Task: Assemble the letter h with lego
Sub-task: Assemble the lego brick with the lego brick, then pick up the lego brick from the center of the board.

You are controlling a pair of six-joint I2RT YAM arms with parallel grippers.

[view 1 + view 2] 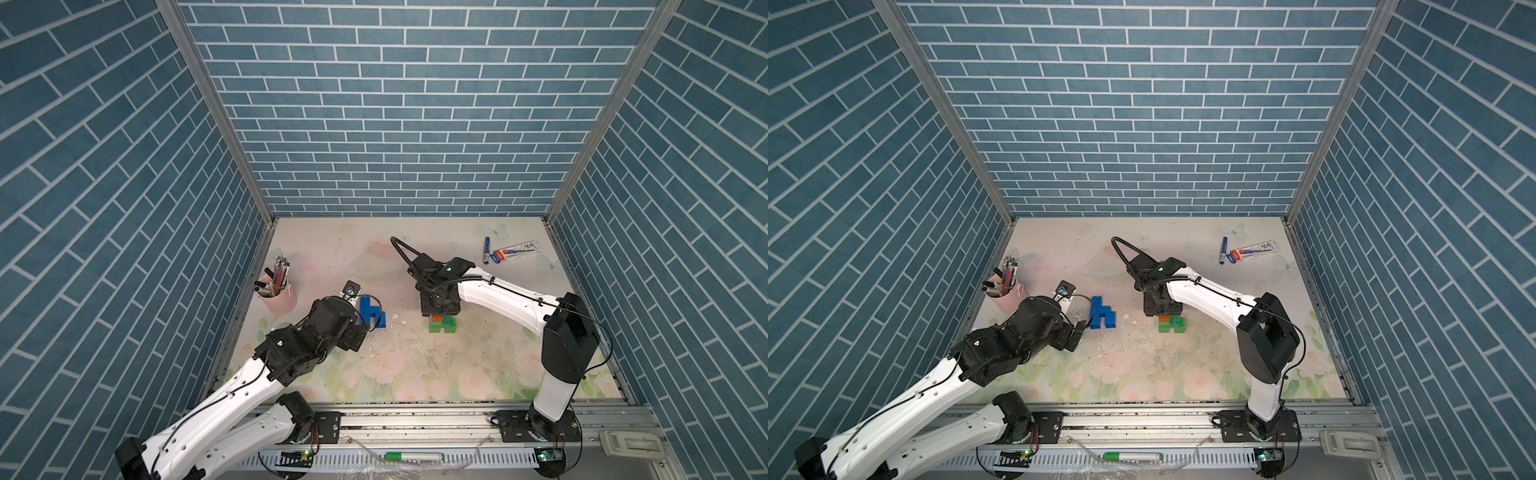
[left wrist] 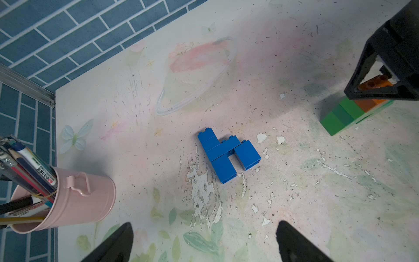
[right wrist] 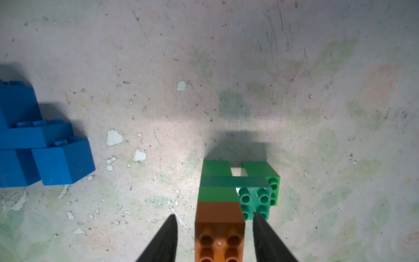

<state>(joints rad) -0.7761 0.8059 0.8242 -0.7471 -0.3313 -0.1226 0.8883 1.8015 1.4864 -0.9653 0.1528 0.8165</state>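
Right wrist: orange brick (image 3: 219, 226) between spread jaws, gap at each edge

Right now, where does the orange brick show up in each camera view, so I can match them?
In a top view: orange brick on the green stack, right of the blue h.
In a top view: same spot, right of the blue h.
Right wrist: closest to the camera, inside the open right tool, untouched.
Left wrist: orange brick partly behind that tool, beyond the blue h.
Shared landmark: the blue h, in all four views.
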